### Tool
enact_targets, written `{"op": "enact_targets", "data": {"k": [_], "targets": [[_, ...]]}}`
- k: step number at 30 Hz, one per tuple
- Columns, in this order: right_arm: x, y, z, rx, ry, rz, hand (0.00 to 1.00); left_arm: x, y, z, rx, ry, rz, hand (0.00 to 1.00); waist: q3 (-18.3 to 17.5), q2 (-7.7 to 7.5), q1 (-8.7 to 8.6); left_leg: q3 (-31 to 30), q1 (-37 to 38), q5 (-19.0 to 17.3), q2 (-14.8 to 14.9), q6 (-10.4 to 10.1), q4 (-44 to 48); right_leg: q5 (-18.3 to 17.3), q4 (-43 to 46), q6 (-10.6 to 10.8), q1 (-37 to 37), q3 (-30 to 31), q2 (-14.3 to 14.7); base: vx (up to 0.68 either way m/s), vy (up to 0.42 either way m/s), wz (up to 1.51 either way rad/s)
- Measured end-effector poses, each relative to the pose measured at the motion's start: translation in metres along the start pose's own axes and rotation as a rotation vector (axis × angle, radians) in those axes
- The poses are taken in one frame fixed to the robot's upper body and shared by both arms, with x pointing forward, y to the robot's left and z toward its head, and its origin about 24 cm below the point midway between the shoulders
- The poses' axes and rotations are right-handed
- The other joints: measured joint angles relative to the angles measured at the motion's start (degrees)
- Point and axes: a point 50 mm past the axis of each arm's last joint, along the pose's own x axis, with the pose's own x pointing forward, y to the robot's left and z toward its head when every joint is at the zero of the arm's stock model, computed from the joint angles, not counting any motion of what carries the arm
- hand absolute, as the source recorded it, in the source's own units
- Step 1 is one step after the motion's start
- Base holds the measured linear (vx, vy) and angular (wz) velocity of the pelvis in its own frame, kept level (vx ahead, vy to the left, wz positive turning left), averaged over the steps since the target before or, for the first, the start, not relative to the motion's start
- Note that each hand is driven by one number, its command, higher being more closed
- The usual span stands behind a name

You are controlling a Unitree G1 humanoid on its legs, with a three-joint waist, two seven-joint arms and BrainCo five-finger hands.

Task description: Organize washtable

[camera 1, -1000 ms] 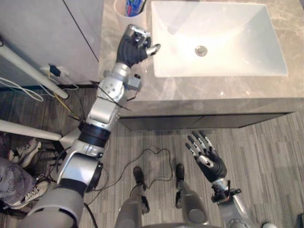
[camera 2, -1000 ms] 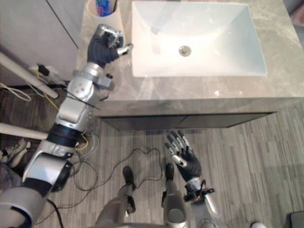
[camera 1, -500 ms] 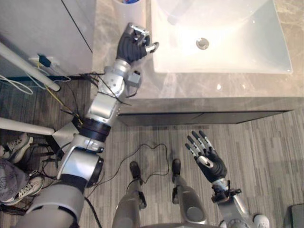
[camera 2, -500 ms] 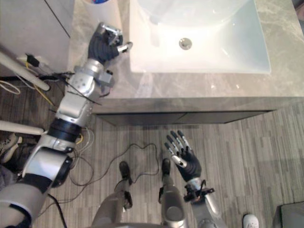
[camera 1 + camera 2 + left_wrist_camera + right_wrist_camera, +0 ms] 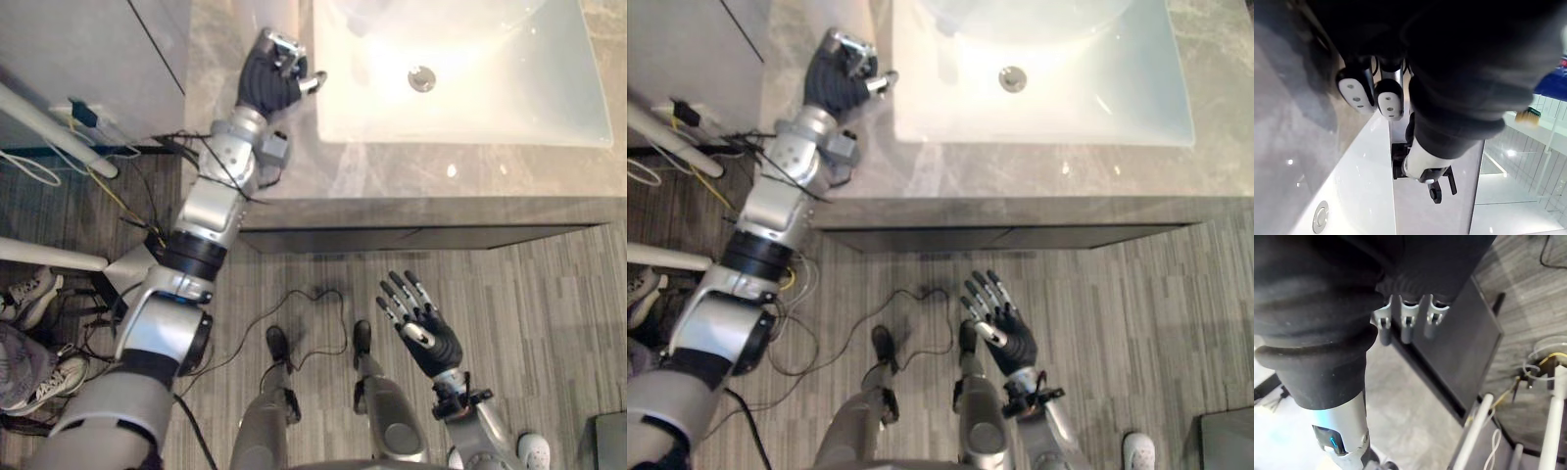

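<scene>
Finds the left hand (image 5: 272, 76) clenched at the upper left of the head view, poised over the grey stone countertop (image 5: 392, 176) just beside the left rim of the white basin (image 5: 470, 98), thumb stuck out toward the basin and nothing visible in the curl of the fingers (image 5: 1355, 91). Shows the right hand (image 5: 423, 331) low at lower centre-right, over the wood-pattern floor (image 5: 549, 294), well apart from the counter, fingers straight and spread, holding nothing. Catches a toothbrush (image 5: 1528, 116) in the left wrist view, bristle head peeking out past the hand's dark cover, near a blue item (image 5: 1553, 84) too cropped to name; handle hidden. Suggests, as a judgement, a light, stiff plastic thing, slim and smooth, likely slippery if wet and prone to twisting in a loose hold. Calls for a pinch of thumb against fingers at the middle of the handle, clear of the bristles. Cannot tell from these views whether the brush stands in a holder or lies on the counter.
</scene>
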Motion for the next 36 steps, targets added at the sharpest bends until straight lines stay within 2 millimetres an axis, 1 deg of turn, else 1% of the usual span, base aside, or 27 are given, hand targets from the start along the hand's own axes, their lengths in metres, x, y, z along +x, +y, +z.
{"op": "enact_targets", "data": {"k": [5, 9, 10, 16, 21, 24, 28, 33, 36], "targets": [[0.0, 0.0, 0.0, 0.0, -0.001, 0.001, 0.0, 0.012, 0.006, 0.018, 0.058, -0.041, -0.005, 1.0, 1.5, -0.45, -0.05, 0.0, -0.4, 0.0, -0.1, 0.0, 0.0, 0.4, 0.0, 0.0, -0.5, 0.1, 0.0, 0.0, 0.0, 0.0], [0.0, 0.0, 0.0, 0.0, -0.001, 0.002, 0.0, 0.02, 0.011, 0.023, 0.07, -0.043, 0.006, 1.0, 1.7, -0.65, -0.04, -0.1, -0.6, 0.0, -0.1, 0.0, 0.0, 0.4, -0.1, 0.0, -0.5, 0.1, 0.0, 0.01, 0.003, 0.0], [0.0, 0.0, 0.0, 0.001, -0.001, 0.003, 0.0, 0.023, 0.016, 0.026, 0.089, -0.043, 0.016, 1.0, 1.7, -0.65, -0.11, 0.0, -0.6, 0.0, -0.1, 0.0, 0.0, 0.4, -0.1, 0.0, -0.6, 0.1, 0.0, 0.0, 0.0, 0.0], [-0.001, 0.001, -0.002, 0.005, 0.005, 0.005, 0.0, 0.027, 0.03, 0.039, 0.119, -0.068, 0.046, 1.0, 1.8, -0.68, -0.14, -0.1, -0.7, 0.0, -0.1, 0.0, 0.0, 0.4, -0.1, 0.0, -0.6, 0.1, 0.0, 0.0, 0.0, 0.0], [-0.001, 0.001, -0.002, 0.006, 0.007, 0.008, 0.0, 0.031, 0.035, 0.05, 0.136, -0.097, 0.052, 1.0, 2.6, -1.05, -0.04, -0.2, -0.7, 0.0, -0.1, 0.0, 0.0, 0.4, -0.1, 0.0, -0.6, 0.1, 0.0, 0.0, 0.0, 0.0], [-0.001, 0.001, -0.002, 0.007, 0.009, 0.007, 0.0, 0.031, 0.035, 0.051, 0.155, -0.092, 0.045, 1.0, 2.6, -1.09, -0.07, -0.1, -0.7, 0.0, -0.1, 0.0, 0.0, 0.4, -0.1, 0.0, -0.6, 0.2, 0.0, 0.0, 0.0, 0.0], [-0.002, -0.001, -0.005, 0.011, 0.019, 0.014, 0.0, 0.032, 0.038, 0.048, 0.138, -0.08, 0.056, 1.0, 2.6, -1.09, -0.08, -0.1, -0.7, 0.0, -0.1, 0.0, 0.0, 0.4, 0.0, 0.0, -0.6, 0.2, 0.0, 0.0, 0.0, 0.0], [-0.003, -0.003, -0.007, 0.013, 0.028, 0.005, 0.0, 0.032, 0.037, 0.048, 0.14, -0.076, 0.045, 1.0, 2.6, -1.09, -0.03, -0.1, -0.4, 0.0, -0.1, 0.0, 0.0, 0.4, 0.0, 0.0, -0.3, 0.2, 0.0, 0.0, 0.0, 0.0], [-0.003, -0.003, -0.007, 0.013, 0.028, 0.005, 0.0, 0.03, 0.035, 0.043, 0.142, -0.06, 0.022, 1.0, 2.6, -1.09, -0.02, -0.2, 0.0, 0.0, -0.1, 0.0, 0.0, 0.4, 0.1, 0.0, 0.2, 0.1, 0.0, 0.0, 0.0, 0.0]]}}
